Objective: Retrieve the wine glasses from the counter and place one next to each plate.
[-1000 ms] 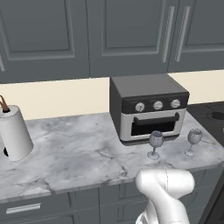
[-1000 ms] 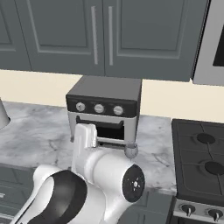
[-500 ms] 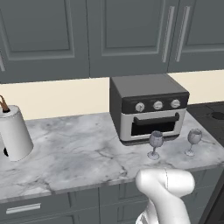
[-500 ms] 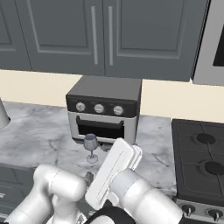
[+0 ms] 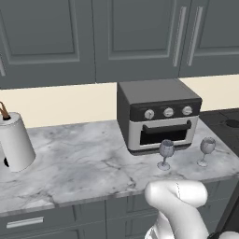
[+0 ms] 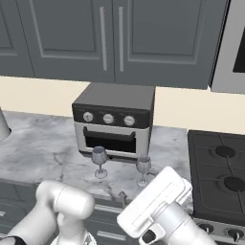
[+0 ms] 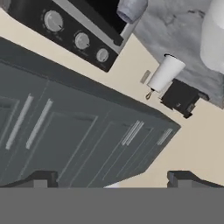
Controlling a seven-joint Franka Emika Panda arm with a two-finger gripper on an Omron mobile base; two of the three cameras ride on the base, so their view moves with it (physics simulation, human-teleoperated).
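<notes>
**Right base view: two glasses wait at the counter's edge as the arm hangs short of them**

The two wine glasses stand upright on the marble counter (image 6: 43, 143) in front of the toaster oven (image 6: 115, 122), the left glass (image 6: 99, 161) before the oven door, the right glass (image 6: 143, 170) just off the oven's corner toward the stove (image 6: 220, 177). They stand near each other but apart, stems vertical. The white arm's hand sits low in front of the counter edge, nearer the right glass, on the near side of it. In the hand view the gripper (image 7: 111, 178) has its two dark tips spread wide with nothing between them, and the camera looks rolled and tilted up at the cabinet doors (image 7: 65, 131), so the fingers point above the glasses, not at them. To my eye, the coming reach must bring the hand down and level, fingers either side of an upright bowl or stem. No plates are seen. The oven's knobs carry no readable lettering; no brand or label can be made out anywhere.
</notes>
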